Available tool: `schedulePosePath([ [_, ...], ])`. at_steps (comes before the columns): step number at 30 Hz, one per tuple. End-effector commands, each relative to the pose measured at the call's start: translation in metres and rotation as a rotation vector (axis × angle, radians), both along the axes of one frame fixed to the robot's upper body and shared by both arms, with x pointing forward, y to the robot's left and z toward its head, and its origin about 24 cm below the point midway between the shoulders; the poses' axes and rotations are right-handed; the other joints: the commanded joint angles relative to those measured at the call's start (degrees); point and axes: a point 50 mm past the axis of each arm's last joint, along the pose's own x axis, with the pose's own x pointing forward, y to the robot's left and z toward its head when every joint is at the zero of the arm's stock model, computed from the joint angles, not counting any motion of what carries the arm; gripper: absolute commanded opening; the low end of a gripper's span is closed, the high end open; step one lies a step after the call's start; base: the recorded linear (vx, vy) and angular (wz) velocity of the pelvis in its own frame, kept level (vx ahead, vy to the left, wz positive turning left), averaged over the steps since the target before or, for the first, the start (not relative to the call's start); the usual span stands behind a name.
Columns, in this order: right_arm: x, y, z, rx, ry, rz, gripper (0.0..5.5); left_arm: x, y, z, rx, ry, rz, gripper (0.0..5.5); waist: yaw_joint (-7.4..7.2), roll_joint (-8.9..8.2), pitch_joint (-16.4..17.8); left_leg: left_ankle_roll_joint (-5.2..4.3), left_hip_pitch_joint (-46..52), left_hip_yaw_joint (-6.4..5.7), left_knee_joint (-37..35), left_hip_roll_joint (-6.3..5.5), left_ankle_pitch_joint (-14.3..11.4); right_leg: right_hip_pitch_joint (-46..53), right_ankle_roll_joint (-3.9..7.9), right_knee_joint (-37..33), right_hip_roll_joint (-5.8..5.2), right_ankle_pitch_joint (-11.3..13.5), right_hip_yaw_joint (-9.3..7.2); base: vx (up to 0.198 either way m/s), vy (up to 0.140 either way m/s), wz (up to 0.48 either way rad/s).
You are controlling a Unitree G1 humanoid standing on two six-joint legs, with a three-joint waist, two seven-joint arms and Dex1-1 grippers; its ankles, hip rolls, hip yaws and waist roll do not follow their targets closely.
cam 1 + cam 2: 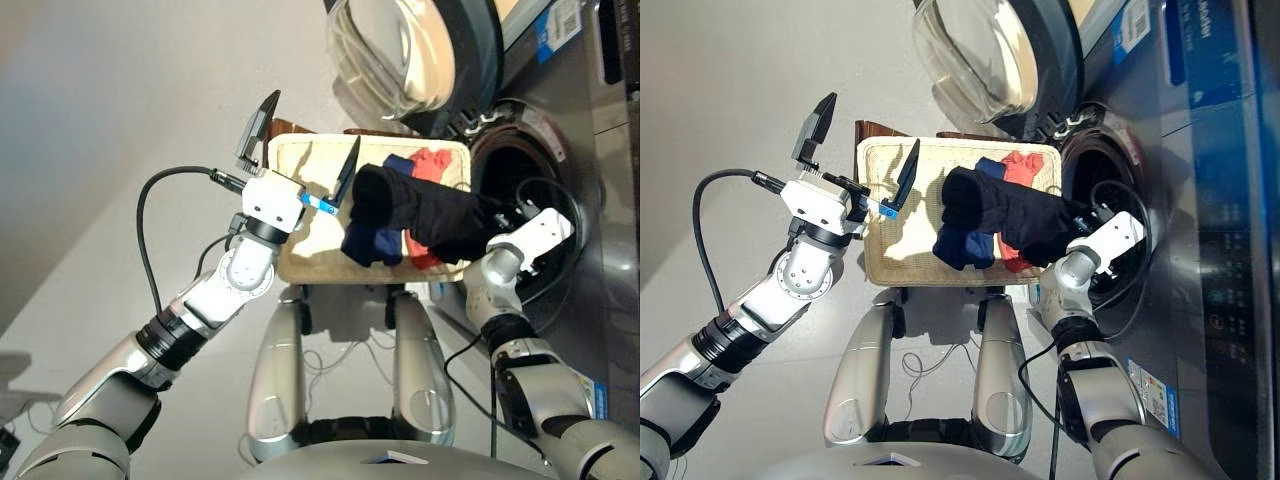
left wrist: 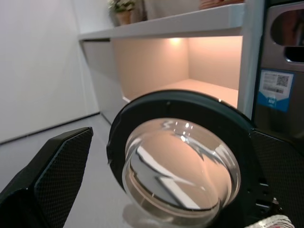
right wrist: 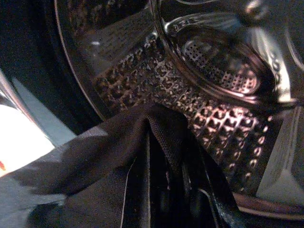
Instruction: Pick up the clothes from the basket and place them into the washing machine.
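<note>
Clothes lie partly in the basket [image 1: 300,262] and partly in the air; going from the left, the left tool [image 1: 305,145] is raised over the basket's left end with its two black fingers [image 1: 262,118] spread wide apart and nothing between them; its wrist view looks past those fingers at the round glass door [image 2: 183,164], which stands swung open, and at a lit shelf recess [image 2: 190,61] behind it; the cream-white wicker basket sits in front of the robot, just left of the washing machine [image 1: 1180,200]; on its right half the navy blue garment [image 1: 368,245] lies inside near the near rim, and the red-orange garment [image 1: 432,161] lies at the far right corner, with more red-orange showing at the near rim beside the navy; the black garment [image 1: 420,208] is lifted above both, bunched at its left end and stretched rightward to the machine's opening; the right tool [image 1: 512,212] is at the mouth of the drum [image 3: 209,95], and the black cloth drapes over it in its wrist view, hiding the fingers, so whether they are closed on the cloth cannot be told; the perforated metal drum wall fills the space beyond the cloth.
</note>
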Motion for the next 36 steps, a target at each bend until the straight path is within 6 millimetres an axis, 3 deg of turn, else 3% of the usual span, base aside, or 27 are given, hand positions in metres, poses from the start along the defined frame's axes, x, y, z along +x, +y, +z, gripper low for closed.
schedulePosePath([
  [1,-0.003,-0.044,0.038,-0.047,-0.102,-0.122,0.00,-0.018,-0.010,0.025,-0.100,-0.083,-0.150,5.50,0.51,0.49,-0.76,0.17,-5.61,0.92,14.03,-1.38,-10.99,-4.66,1.26,-4.97,-0.68,6.64,1.58,-0.073,0.000,0.319],
  [5,-0.012,-0.076,0.051,-0.087,-0.046,-0.238,0.00,-0.015,-0.019,0.008,-0.137,0.044,-0.183,5.50,0.92,1.06,-0.76,0.15,-16.64,0.17,22.41,-1.16,-13.48,-16.13,0.20,5.31,-0.67,3.47,2.75,-0.067,-0.033,0.234],
  [11,-0.011,-0.095,0.091,-0.144,-0.102,-0.279,0.00,-0.002,-0.019,-0.018,-0.267,0.269,-0.169,5.50,0.59,0.37,-0.76,0.09,-30.57,0.27,32.37,-0.30,-16.18,-31.05,-0.52,16.06,0.68,0.77,3.89,-0.070,-0.019,0.193],
  [21,-0.026,-0.135,0.147,-0.246,-0.105,-0.376,0.00,0.002,-0.009,-0.015,-0.271,0.267,-0.112,5.50,0.03,-0.16,-0.76,-0.02,-43.32,1.50,40.75,0.39,-18.63,-44.62,-0.43,23.91,2.68,-0.40,4.51,0.000,0.000,0.000],
  [25,-0.051,-0.162,0.155,-0.225,-0.082,-0.504,0.00,0.002,-0.002,-0.013,-0.248,0.257,-0.086,5.50,-0.47,-0.32,-0.76,0.01,-44.68,1.75,41.37,0.45,-18.79,-46.16,-0.60,24.53,2.86,-0.61,4.72,0.000,0.000,0.000],
  [30,-0.100,-0.193,0.159,-0.103,-0.124,-0.827,0.00,0.000,0.005,-0.012,-0.244,0.255,-0.053,5.50,-1.05,-0.51,-0.76,0.04,-44.90,1.79,42.04,0.41,-19.27,-46.68,-0.61,25.51,3.00,-1.34,4.80,0.000,0.000,0.000],
  [36,-0.131,-0.208,0.165,-0.065,-0.194,-0.973,0.00,-0.002,0.014,-0.008,-0.250,0.239,-0.029,5.50,-1.88,-0.79,-0.76,-0.21,-44.41,1.79,42.67,0.52,-19.49,-46.59,-0.48,26.71,3.04,-1.88,5.16,0.000,0.000,0.000],
])
